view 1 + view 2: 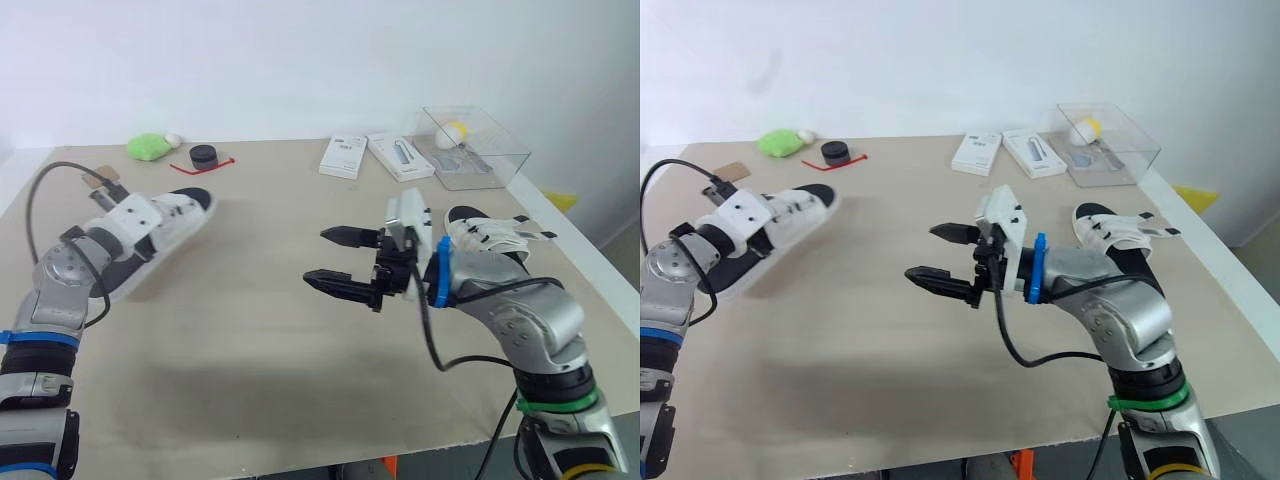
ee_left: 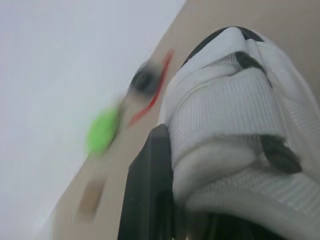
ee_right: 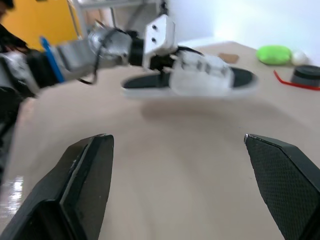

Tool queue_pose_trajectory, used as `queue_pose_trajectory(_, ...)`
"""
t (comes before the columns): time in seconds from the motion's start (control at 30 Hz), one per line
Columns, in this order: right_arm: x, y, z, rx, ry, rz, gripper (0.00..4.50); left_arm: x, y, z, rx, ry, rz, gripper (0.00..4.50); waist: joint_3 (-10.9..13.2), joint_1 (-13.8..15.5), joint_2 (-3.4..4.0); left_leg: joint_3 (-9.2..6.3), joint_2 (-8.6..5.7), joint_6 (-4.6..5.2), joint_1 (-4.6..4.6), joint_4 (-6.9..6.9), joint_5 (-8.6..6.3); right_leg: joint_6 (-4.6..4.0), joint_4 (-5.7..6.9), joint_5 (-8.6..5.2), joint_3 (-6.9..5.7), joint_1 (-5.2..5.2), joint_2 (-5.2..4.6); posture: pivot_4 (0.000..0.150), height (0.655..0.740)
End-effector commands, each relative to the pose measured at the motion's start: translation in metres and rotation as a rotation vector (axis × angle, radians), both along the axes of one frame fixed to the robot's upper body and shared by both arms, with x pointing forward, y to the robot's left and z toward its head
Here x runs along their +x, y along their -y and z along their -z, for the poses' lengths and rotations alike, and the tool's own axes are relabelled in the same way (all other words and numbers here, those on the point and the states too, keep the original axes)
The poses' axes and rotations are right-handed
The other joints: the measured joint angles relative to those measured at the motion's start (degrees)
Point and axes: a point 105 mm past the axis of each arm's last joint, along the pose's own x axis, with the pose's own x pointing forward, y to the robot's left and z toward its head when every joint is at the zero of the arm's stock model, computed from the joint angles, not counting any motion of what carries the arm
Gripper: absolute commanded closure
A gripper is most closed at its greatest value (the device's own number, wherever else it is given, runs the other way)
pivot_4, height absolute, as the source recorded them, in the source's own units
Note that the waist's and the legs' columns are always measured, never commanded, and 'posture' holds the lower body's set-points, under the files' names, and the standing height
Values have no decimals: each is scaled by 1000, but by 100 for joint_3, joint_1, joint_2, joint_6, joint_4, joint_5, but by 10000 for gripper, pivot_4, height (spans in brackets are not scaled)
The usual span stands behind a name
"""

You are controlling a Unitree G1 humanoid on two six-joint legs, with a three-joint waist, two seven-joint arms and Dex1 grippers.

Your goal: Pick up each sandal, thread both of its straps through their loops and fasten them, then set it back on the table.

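Observation:
A white sandal with a black sole [image 1: 175,222] hangs tilted above the table's left side, and my left gripper [image 1: 138,238] is shut on its straps. The left wrist view has one black finger [image 2: 150,190] pressed against the white strap [image 2: 235,120]. My right gripper [image 1: 318,257] hovers over the middle of the table, open and holding nothing, its fingertips pointing toward the held sandal [image 3: 200,75]. The second white sandal [image 1: 492,234] lies flat on the table at the right, behind my right forearm, with its straps loose.
Along the table's far edge sit a green plush toy [image 1: 150,147], a black round piece with a red cord [image 1: 204,155], two white boxes [image 1: 343,157] [image 1: 400,156] and a clear plastic box [image 1: 472,145] holding a yellow ball. The table's right edge [image 1: 585,255] runs close to the second sandal.

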Motion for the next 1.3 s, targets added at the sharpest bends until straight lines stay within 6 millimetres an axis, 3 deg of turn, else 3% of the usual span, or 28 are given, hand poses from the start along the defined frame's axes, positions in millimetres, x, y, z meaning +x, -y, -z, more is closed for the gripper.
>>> queue_pose_trajectory(0.03,5,-3,-8,1,66,6,0,-1,-33,-9,-2,50,-203,44213,-5,3,-12,-1,-1,0,-1,-2,-1,0,4,1,-1,-2,0,1500,7400)
queue_pose_trajectory(0.2,7,-5,-6,-5,73,0,0,-5,-48,12,38,-4,-312,44213,-7,24,-25,-15,-3,-2,-5,-8,-2,-8,12,1,-16,-8,-1,1500,7400)
queue_pose_trajectory(0.43,0,-1,-2,-12,64,-2,0,-9,-41,16,52,-30,-265,17474,-7,22,-25,-18,-4,-27,-2,-8,13,-35,14,-5,-24,-4,-2,1500,7400)
queue_pose_trajectory(0.53,-2,3,1,-10,50,4,0,-12,-39,9,21,-35,-225,2057,-7,22,-25,-17,-4,-34,0,-8,17,-35,15,-6,-24,-3,-4,1500,7400)
queue_pose_trajectory(0.57,-3,5,2,-9,43,5,0,-13,-41,4,-5,-26,-226,872,-7,26,-25,-17,-4,-35,0,-8,18,-35,15,-5,-24,-3,-5,1500,7400)
queue_pose_trajectory(0.7,-4,11,5,-4,10,-3,0,-21,-51,-4,-107,-34,-223,872,-7,14,-25,-15,-4,-36,1,-8,18,-35,15,-5,-24,-4,-7,1500,7400)
queue_pose_trajectory(0.93,-3,22,5,13,-34,-6,0,-34,-43,-5,-288,-67,-167,872,-6,5,-26,-15,-4,-36,1,-8,18,-35,17,-5,-24,0,-8,1500,7400)
queue_pose_trajectory(1.23,13,57,15,1,-84,144,0,-60,-45,-43,-502,35,-67,872,-5,9,-32,-16,-4,-35,3,-7,18,-35,15,-6,-24,-2,-9,1500,7400)
queue_pose_trajectory(1.3,14,67,19,-9,-102,181,0,-66,-38,-50,-554,45,-4,872,-4,9,-30,-16,-3,-35,3,-7,18,-35,16,-6,-24,-3,-8,1500,7400)
